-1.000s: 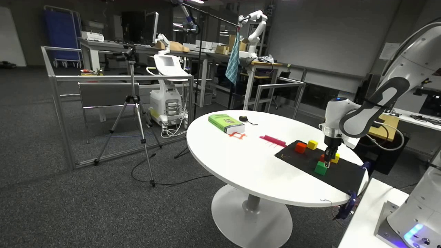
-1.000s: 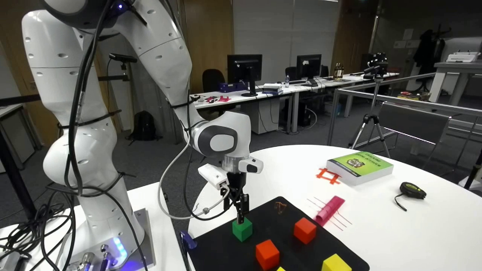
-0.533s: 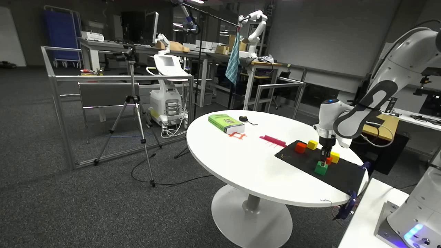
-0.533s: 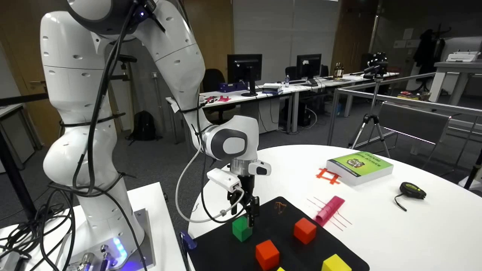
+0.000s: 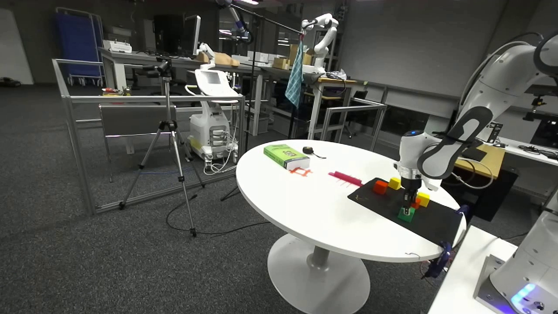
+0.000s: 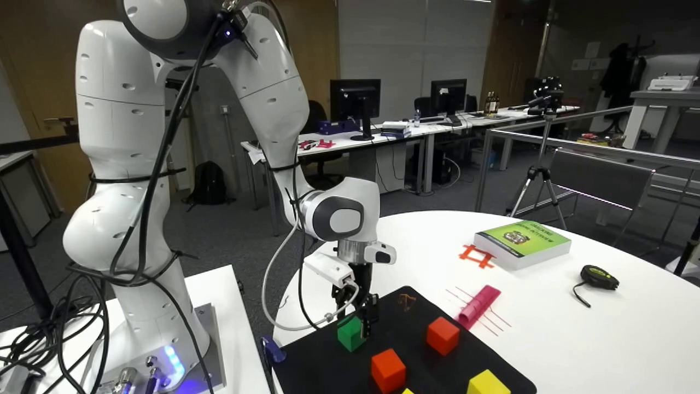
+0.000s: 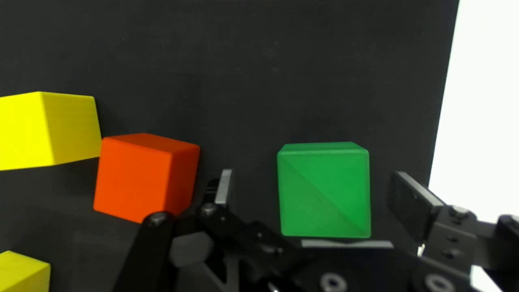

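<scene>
Claw point(image 7: 318, 187) lowered nearer green cube point(image 7: 324, 194), straight-edged, top diagonally two-toned

Underfoot, dark grey carpet point(image 5: 130, 266) | round white table point(image 5: 296, 209) on a pale pedestal point(image 5: 296, 281) | metal railing point(image 5: 130, 99), tripod point(image 5: 168, 126) near it | before pale wall panels point(image 6: 383, 44), long white desk point(image 6: 343, 143) with black monitors point(image 6: 353, 98) | wooden door point(image 6: 49, 65) with a handle | at back, blue room divider point(image 5: 79, 41) | dim overall, bright ceiling light point(image 5: 250, 1) overhead

Wrist view close, facing down at mat point(image 7: 243, 81); both exterior views farther, sharing table point(image 5: 305, 205).
</scene>
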